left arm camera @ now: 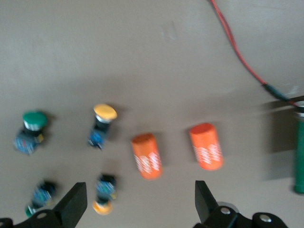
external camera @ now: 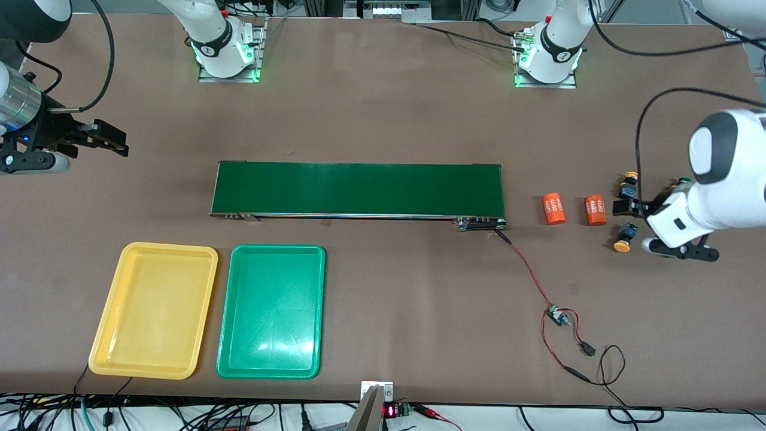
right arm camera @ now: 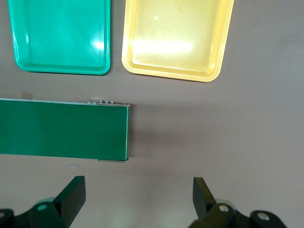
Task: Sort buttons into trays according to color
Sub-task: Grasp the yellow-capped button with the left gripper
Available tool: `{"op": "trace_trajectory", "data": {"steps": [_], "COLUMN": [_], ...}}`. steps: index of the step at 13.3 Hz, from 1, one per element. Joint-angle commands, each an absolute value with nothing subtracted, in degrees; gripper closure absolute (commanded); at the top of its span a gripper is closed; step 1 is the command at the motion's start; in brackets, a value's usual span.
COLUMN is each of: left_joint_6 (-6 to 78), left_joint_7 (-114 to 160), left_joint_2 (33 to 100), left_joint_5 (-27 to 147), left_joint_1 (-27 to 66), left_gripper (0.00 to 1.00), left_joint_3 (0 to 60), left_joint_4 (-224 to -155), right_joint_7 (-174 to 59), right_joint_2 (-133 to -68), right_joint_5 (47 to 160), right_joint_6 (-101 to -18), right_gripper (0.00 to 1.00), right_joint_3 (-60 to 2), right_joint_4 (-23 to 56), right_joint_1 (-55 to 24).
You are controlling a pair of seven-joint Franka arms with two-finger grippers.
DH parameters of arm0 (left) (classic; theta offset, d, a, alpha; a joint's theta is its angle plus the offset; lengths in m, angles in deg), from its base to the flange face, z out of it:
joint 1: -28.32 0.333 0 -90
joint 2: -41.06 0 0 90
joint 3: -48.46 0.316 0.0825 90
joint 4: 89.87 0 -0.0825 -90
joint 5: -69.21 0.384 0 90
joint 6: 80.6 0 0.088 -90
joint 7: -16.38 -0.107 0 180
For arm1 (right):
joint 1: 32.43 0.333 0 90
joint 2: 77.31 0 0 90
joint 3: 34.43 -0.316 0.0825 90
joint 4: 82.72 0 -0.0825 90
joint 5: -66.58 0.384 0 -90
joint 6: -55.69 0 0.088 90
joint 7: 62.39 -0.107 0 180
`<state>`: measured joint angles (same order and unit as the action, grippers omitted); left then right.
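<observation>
— How far along is the sorting?

— Nothing is sorted yet. The yellow tray (external camera: 154, 310) and green tray (external camera: 271, 311) lie bare; the buttons (left arm camera: 100, 124) sit on the tabletop (external camera: 383, 120) at the left arm's end, beside two orange cylinders (external camera: 554, 208).

— And the arms?

— The left gripper (left arm camera: 137, 202) hovers over the buttons, fingers wide, holding nothing. I count four, though blur makes that unsure. The right gripper (right arm camera: 137, 199) waits, fingers spread and bare, over the tabletop near the belt (external camera: 358, 189).
</observation>
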<state>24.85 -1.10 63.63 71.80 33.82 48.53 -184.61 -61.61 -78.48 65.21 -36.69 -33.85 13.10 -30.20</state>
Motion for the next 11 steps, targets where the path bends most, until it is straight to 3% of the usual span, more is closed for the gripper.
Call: {"op": "trace_trajectory", "data": {"steps": [1, 4, 7, 11], "left_joint_6": [30.91, 39.35, 41.03, 50.42], "left_joint_7": [-13.28, -28.83, -30.99, -34.31], "left_joint_2": [67.76, 71.99, 72.61, 75.77], "left_joint_5": [72.81, 72.81, 72.81, 72.81], "left_joint_1": [37.53, 40.97, 40.98, 43.61], "left_gripper": [0.0, 0.0, 0.0, 0.0], "left_joint_3": [48.02, 47.93, 48.11, 48.02], "left_joint_4": [-184.18, -186.19, -190.85, -194.27], "right_joint_7": [-61.24, -61.24, -61.24, -61.33], "right_joint_2": [-78.02, -78.02, -78.02, -78.02], "right_joint_5": [65.79, 65.79, 65.88, 65.97], "right_joint_6": [-37.3, -37.39, -37.39, -37.56], "right_gripper": [0.0, 0.0, 0.0, 0.0], "right_joint_3": [-33.82, -33.82, -33.82, -33.82], "right_joint_4": [13.7, 13.7, 13.7, 13.7], "right_joint_1": [-30.32, -30.32, -30.32, -30.32]}}
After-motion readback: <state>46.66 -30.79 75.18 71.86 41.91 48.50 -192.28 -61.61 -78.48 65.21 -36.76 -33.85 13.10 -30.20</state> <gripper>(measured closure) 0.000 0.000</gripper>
